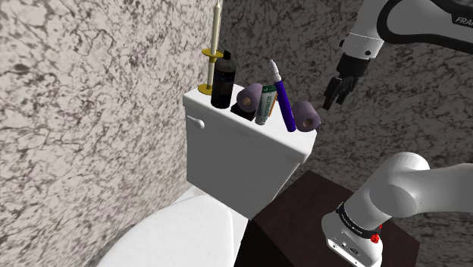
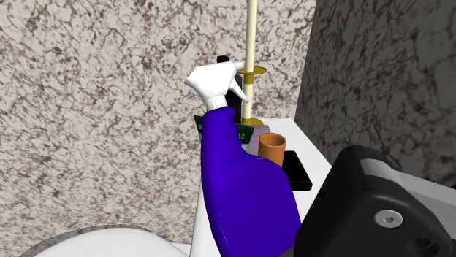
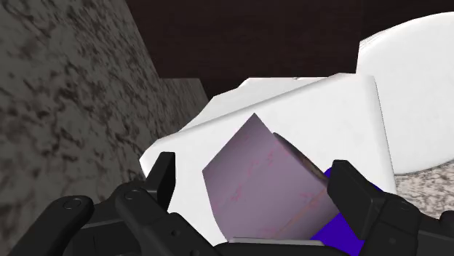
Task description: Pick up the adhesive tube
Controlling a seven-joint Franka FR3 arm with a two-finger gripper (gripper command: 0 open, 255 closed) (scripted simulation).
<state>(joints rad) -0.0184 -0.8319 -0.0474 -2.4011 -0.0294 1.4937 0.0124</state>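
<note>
Crowded toilet tank top, open air above.
In the shoulder view, the white-and-green adhesive tube leans between a lilac roll and a blue spray bottle. A second roll sits at the tank's right edge. The gripper hovers beyond it, fingers apart and holding nothing.

The white toilet tank carries everything on its flat lid; at the lid's end toward the shoulder view's left stands a brass candlestick with a tall pale candle, a dark bottle just beside it; next comes a lilac paper roll touching a flat black slab; then the white-and-green adhesive tube, a purple spray bottle and a second lilac roll at the lid's right end.
</note>
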